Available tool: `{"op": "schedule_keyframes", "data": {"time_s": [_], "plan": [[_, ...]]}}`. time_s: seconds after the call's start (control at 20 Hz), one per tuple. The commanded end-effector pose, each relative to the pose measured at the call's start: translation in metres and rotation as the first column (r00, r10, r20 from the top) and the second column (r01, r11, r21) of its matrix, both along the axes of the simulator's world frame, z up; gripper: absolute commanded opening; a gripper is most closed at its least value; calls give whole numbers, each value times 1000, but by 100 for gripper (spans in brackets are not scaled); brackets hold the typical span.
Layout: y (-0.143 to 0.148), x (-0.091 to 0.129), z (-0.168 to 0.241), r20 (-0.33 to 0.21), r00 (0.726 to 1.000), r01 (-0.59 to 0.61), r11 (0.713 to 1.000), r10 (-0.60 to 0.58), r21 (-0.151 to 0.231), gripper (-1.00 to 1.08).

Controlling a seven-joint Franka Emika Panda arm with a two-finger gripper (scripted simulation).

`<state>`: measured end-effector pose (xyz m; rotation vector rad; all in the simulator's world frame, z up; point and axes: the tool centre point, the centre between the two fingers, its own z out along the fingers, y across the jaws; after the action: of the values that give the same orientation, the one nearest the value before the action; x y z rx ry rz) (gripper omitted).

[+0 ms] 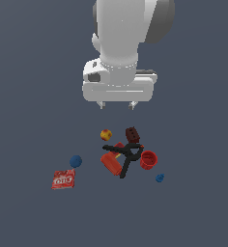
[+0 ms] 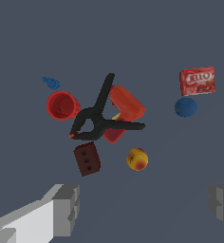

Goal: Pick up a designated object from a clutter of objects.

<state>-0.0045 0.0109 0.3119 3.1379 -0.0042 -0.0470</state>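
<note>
The designated object is a small yellow-orange ball with red patches (image 1: 106, 134) (image 2: 137, 159). It lies on the floor at the edge of the clutter of objects, beside a dark-red block (image 1: 132, 133) (image 2: 87, 159). A black clamp (image 1: 124, 155) (image 2: 99, 118) rests across a red box (image 1: 112, 163) (image 2: 126, 105), with a red cup (image 1: 148, 159) (image 2: 62, 105) next to them. My gripper (image 1: 117, 105) (image 2: 144, 206) hangs well above the pile, open and empty; its fingers (image 2: 66, 209) frame the wrist view, wide apart.
A blue ball (image 1: 76, 161) (image 2: 185, 107) and a red packet (image 1: 64, 179) (image 2: 197, 80) lie apart on the exterior view's left. A smaller blue object (image 1: 159, 178) (image 2: 51, 83) sits beyond the cup, on the exterior view's right. Everything lies on a plain dark grey floor.
</note>
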Motion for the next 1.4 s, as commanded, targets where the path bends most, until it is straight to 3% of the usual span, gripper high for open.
{"op": "schedule_keyframes", "data": {"time_s": [0.0,0.4,0.8,1.35], "plan": [[0,0,0,0,1000,0,1000,0,0,100],[7,7,2,4,999,-46,999,47,-24,100],[6,8,0,4,999,-43,999,44,-25,100],[-4,5,-47,10,999,42,999,-42,-14,100]]}}
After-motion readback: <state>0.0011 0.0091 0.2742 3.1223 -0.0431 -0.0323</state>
